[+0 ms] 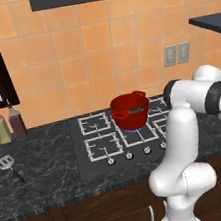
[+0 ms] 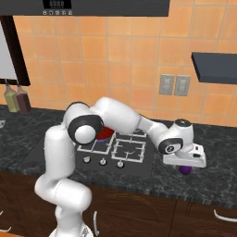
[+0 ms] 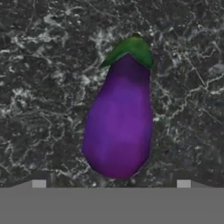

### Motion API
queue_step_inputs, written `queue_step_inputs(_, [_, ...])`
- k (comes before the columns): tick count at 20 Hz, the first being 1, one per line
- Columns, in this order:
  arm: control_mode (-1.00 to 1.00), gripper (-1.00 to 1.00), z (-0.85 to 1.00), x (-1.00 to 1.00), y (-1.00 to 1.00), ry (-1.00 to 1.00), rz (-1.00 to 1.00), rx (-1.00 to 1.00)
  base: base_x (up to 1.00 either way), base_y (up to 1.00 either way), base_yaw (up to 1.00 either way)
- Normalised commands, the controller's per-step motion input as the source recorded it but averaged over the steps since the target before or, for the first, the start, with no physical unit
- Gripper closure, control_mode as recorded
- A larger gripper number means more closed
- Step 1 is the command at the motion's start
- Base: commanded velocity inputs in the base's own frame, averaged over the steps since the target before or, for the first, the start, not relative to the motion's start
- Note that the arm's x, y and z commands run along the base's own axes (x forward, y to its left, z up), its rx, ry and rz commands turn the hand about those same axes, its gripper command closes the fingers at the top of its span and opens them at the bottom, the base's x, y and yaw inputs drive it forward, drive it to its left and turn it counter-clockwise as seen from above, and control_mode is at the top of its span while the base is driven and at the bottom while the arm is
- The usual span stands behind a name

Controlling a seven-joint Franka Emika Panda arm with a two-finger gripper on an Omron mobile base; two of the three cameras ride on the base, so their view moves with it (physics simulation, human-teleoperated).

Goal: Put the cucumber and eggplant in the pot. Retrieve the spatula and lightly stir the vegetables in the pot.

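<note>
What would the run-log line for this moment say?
phase: reaching for eggplant | gripper: above it, right of stove | pot: on burner | spatula: untouched on counter

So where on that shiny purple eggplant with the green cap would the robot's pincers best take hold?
Probably across the wide lower belly of the purple eggplant, coming straight down from above. It lies flat on the dark speckled counter, so its top and both long flanks are free. The belly is the fullest part, while the neck narrows toward the green cap, where fingers could slip off. The gripper's fingertips already sit wide on either side.
</note>
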Motion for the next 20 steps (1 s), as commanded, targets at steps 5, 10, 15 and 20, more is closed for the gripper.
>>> queue_step_inputs(5, [-1.0, -1.0, -0.3, 0.02, -0.06, -0.08, 0.0, 0.07, 0.0, 0.0, 0.0])
queue_step_inputs(10, [-1.0, 1.0, -0.2, 0.0, -0.01, -0.02, 0.0, 0.03, 0.0, 0.0, 0.0])
queue_step_inputs(15, [-1.0, 1.0, -0.23, 0.18, 0.18, -0.03, 0.05, 0.0, 0.0, 0.0, 0.0])
queue_step_inputs(20, [-1.0, 1.0, 0.12, 0.07, 0.03, -0.1, 0.03, 0.02, 0.0, 0.0, 0.0])
